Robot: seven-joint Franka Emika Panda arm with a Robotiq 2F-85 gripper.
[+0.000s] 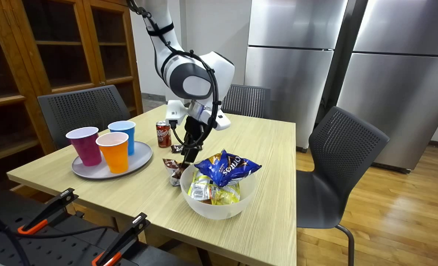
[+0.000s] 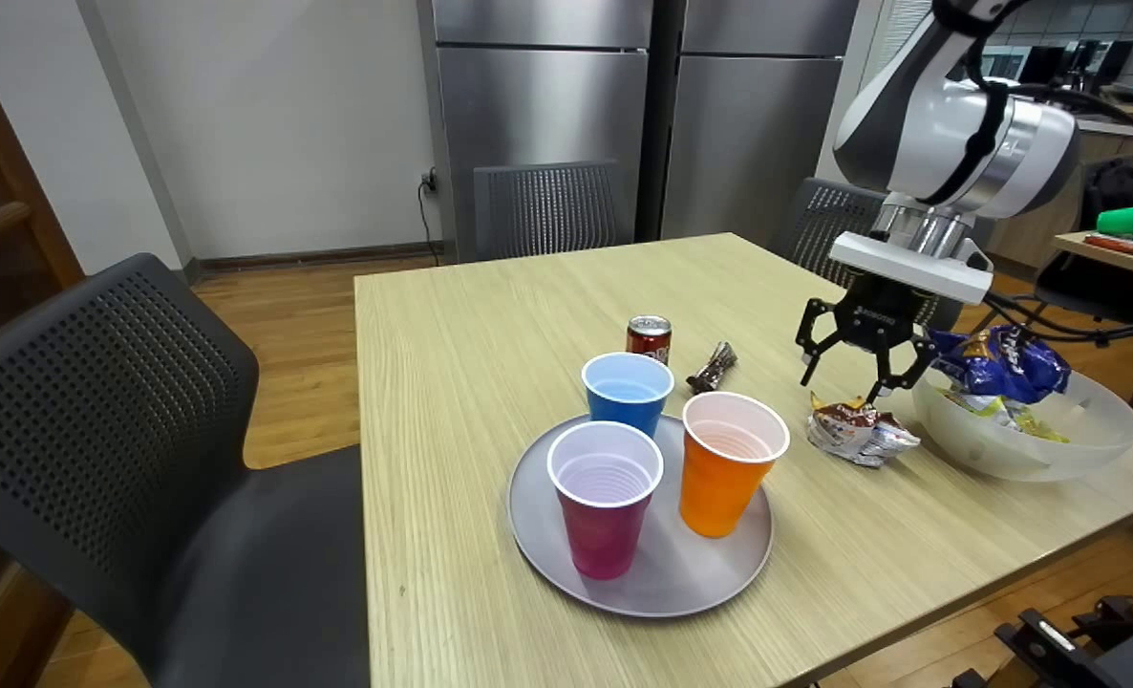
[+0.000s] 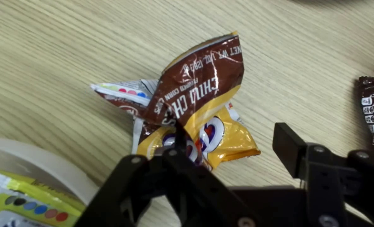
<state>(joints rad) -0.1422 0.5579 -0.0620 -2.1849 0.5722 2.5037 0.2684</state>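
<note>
A crumpled brown and yellow chip bag (image 3: 206, 75) lies on the table, its silver underside showing in both exterior views. My gripper (image 3: 232, 143) points down over it with jaws apart and nothing held between them. In the wrist view the left finger overlaps the bag, while the right finger's pad (image 3: 289, 151) stands over bare wood beside it. In an exterior view the gripper (image 2: 839, 386) hangs just above the bag (image 2: 858, 435); whether a fingertip touches it, I cannot tell. Close by stands a frosted bowl (image 1: 219, 212) holding a blue bag (image 1: 228, 168) and a yellow bag (image 1: 200, 190).
A dark-wrapped bar (image 2: 713, 368) and a red soda can (image 2: 648, 336) sit on the table (image 2: 471, 382) behind the gripper. A grey plate (image 2: 643, 602) carries a blue cup (image 2: 629, 406), a purple cup (image 2: 603, 535) and an orange cup (image 2: 719, 487). Chairs (image 1: 333, 166) surround the table.
</note>
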